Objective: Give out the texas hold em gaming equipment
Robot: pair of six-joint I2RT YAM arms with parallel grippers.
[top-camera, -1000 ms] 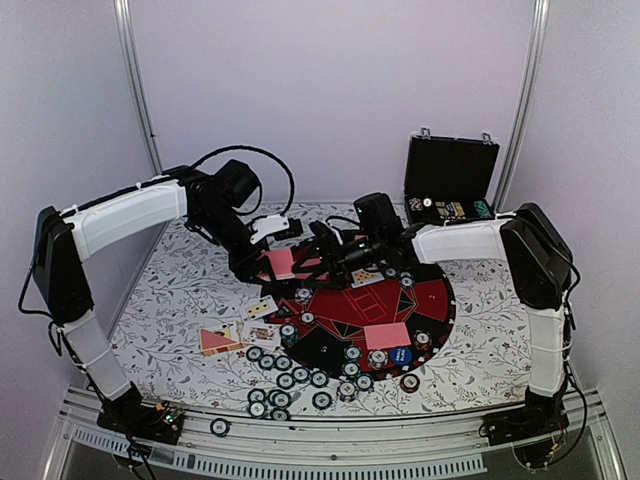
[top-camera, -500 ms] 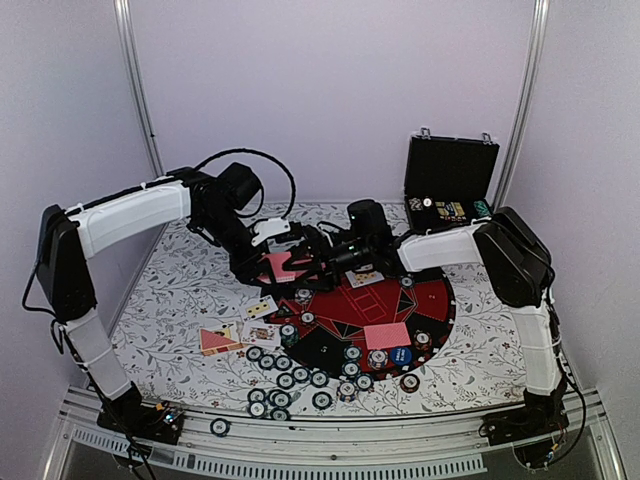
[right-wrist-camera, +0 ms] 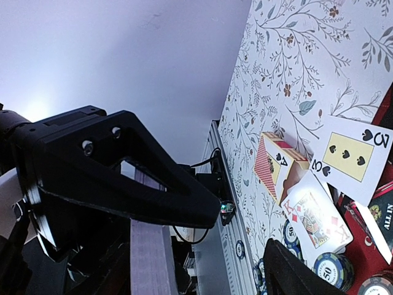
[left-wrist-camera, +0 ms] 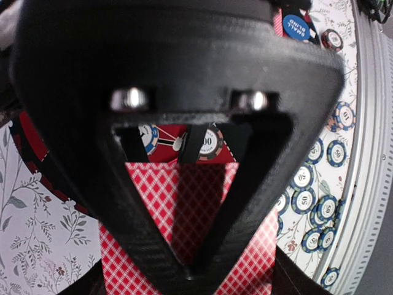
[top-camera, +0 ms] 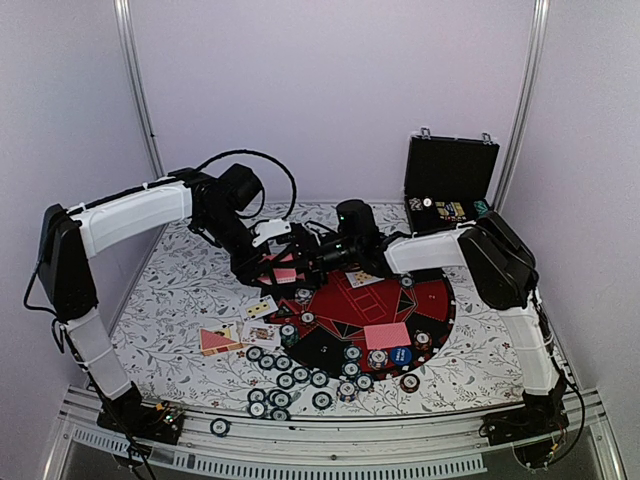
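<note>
My left gripper [top-camera: 275, 262] hovers over the table's far left-middle, shut on a stack of red-backed playing cards [top-camera: 285, 272]. In the left wrist view the checked card back [left-wrist-camera: 147, 196] fills the space between the fingers of the left gripper [left-wrist-camera: 190, 270]. My right gripper [top-camera: 306, 255] stands open around that stack; whether it touches the cards I cannot tell. In the right wrist view the card stack lies between the jaws of the right gripper [right-wrist-camera: 245, 230]. Face-up cards [right-wrist-camera: 350, 157] and a card box [right-wrist-camera: 276, 169] lie on the cloth. Several poker chips [top-camera: 285, 380] sit near the front.
A round red-and-black mat [top-camera: 430, 300] carries a red-backed card [top-camera: 387, 335], a blue button disc [top-camera: 401, 355] and a few chips. An open black case [top-camera: 450, 185] stands at the back right. The metal rail [top-camera: 330, 440] runs along the near edge.
My right gripper has reached further left, up to the cards held by the left gripper. The left gripper has stayed nearly in place, still holding the cards.
</note>
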